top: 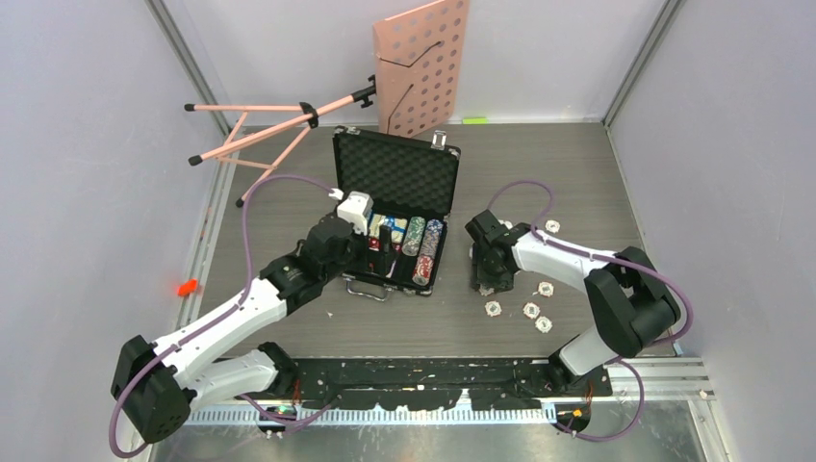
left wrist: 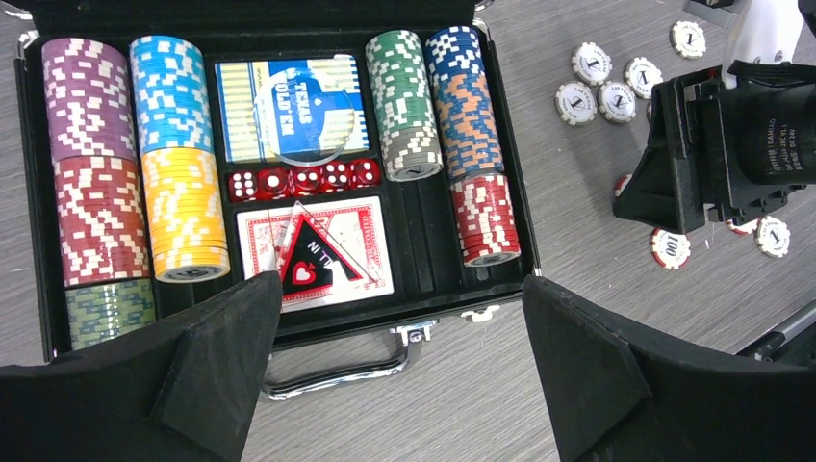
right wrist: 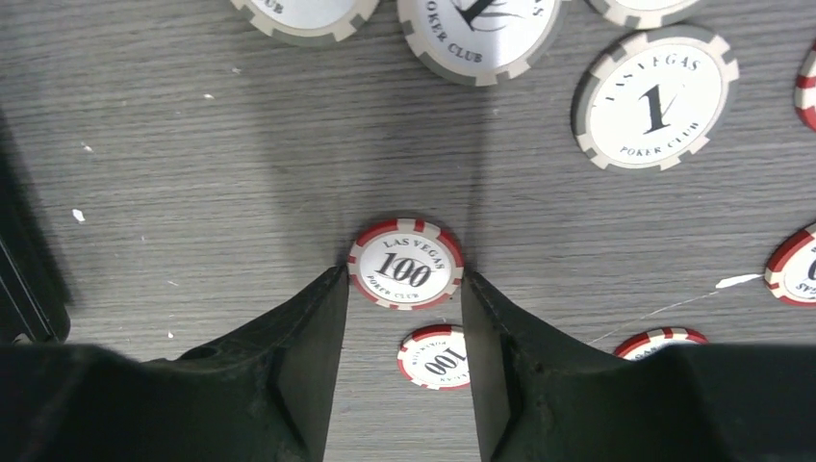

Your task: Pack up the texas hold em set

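The black rectangular case with silver edges (top: 396, 171) lay open at the centre of the overhead view, lid raised. Rows of striped poker chips (left wrist: 91, 164), card decks (left wrist: 289, 106) and red dice (left wrist: 303, 181) sat in its foam. The left gripper (left wrist: 401, 284) hung above it, fingers spread wide and holding nothing. Right of the case, the right gripper (right wrist: 404, 284) straddled a red-and-white "100" chip (right wrist: 404, 260) lying flat on the grey wood-grain table (right wrist: 192, 144). Whether it clasped that chip could not be told. White "1" chips (right wrist: 656, 96) lay nearby.

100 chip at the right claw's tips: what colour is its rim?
The 100 chip has a red-and-white striped rim; right wrist view shows it best.
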